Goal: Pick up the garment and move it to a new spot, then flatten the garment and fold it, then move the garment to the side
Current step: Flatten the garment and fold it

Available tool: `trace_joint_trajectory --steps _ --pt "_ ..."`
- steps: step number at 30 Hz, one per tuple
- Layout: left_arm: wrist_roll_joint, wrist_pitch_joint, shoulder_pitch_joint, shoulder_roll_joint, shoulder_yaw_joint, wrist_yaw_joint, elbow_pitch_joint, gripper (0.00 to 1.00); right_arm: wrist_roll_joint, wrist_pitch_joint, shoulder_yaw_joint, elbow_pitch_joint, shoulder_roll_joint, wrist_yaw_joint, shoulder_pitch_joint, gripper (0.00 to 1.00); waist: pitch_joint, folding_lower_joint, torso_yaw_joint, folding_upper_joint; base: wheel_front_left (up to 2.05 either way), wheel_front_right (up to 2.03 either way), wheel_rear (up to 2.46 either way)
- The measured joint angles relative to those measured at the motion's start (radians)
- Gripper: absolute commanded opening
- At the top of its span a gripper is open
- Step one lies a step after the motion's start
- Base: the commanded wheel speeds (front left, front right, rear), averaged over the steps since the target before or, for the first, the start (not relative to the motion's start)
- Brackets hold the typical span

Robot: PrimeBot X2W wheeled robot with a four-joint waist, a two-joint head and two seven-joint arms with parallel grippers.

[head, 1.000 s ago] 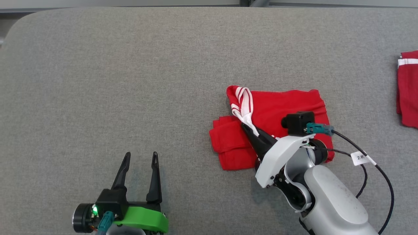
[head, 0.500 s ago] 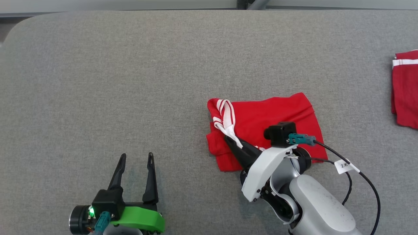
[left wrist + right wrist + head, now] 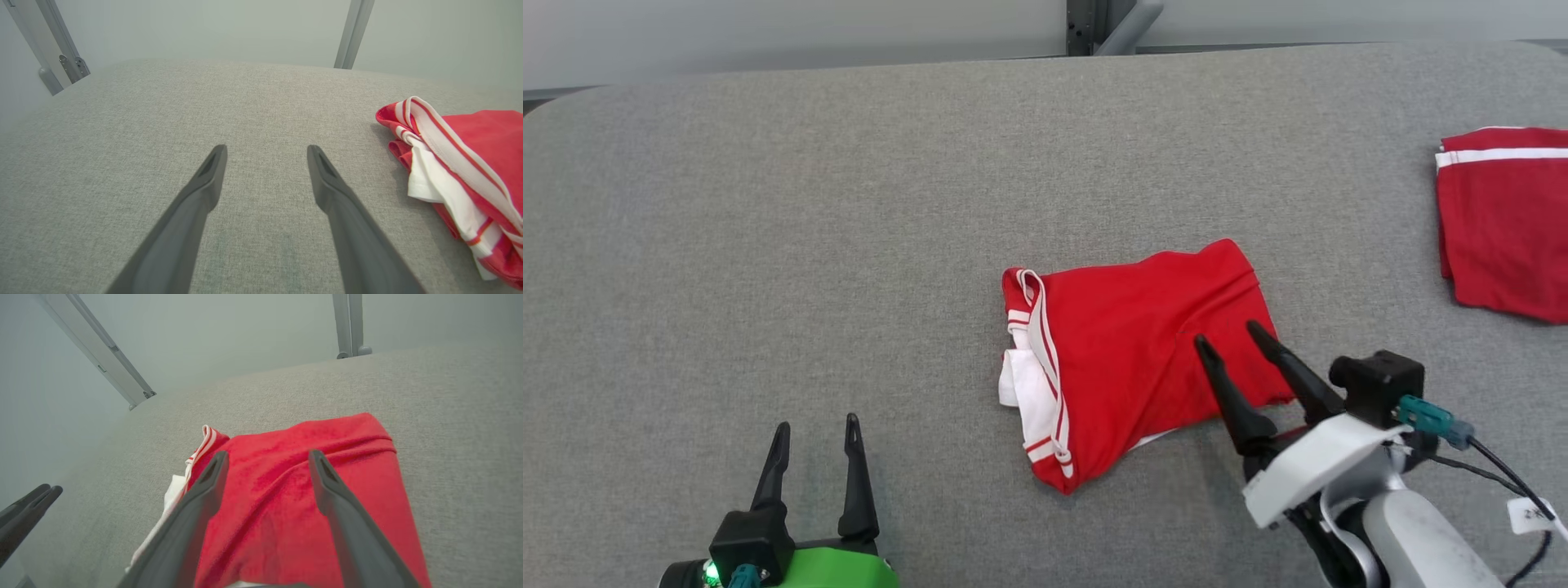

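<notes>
A red garment (image 3: 1135,351) with a white-striped band and white lining along its left edge lies folded on the grey table (image 3: 849,204), a little right of centre. It also shows in the left wrist view (image 3: 470,163) and the right wrist view (image 3: 302,506). My right gripper (image 3: 1229,336) hovers open over the garment's lower right part, fingers apart with nothing between them (image 3: 265,457). My left gripper (image 3: 817,426) stands open near the front edge, well left of the garment (image 3: 265,149).
A second red garment (image 3: 1507,220) with a white stripe lies at the table's right edge. A grey metal post (image 3: 1094,20) stands behind the far edge. The table's left half is bare grey fabric.
My right gripper has let go of the white-striped band and opened, drawing back to the lower right. The garment now lies flatter, folded over. The camera has shifted too.
</notes>
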Motion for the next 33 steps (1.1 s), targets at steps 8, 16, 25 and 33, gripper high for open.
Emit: trace_joint_trajectory --steps 8,16,25,33 --pt "-0.004 0.0 0.031 0.0 0.012 0.003 -0.022 1.0 -0.264 -0.212 -0.233 0.057 -0.061 0.001 0.096 1.0 -0.05 0.0 -0.032 0.0 0.0 0.0 0.0" --pt "-0.01 0.0 0.041 0.0 0.001 0.003 -0.042 1.0 -0.337 -0.231 -0.364 0.111 -0.013 0.0 0.129 1.0 -0.091 0.0 -0.033 0.0 0.0 0.0 0.0" --pt "-0.011 0.0 0.025 0.0 -0.013 0.001 -0.071 1.0 -0.323 -0.232 -0.261 0.132 0.023 0.001 0.035 0.0 -0.066 0.0 0.011 0.0 0.0 0.0 0.0" --pt "-0.022 0.0 -0.044 0.0 -0.047 -0.005 -0.095 1.0 -0.329 -0.233 -0.052 0.288 0.045 0.001 -0.169 0.0 0.003 0.0 0.039 0.0 0.0 0.0 0.0"
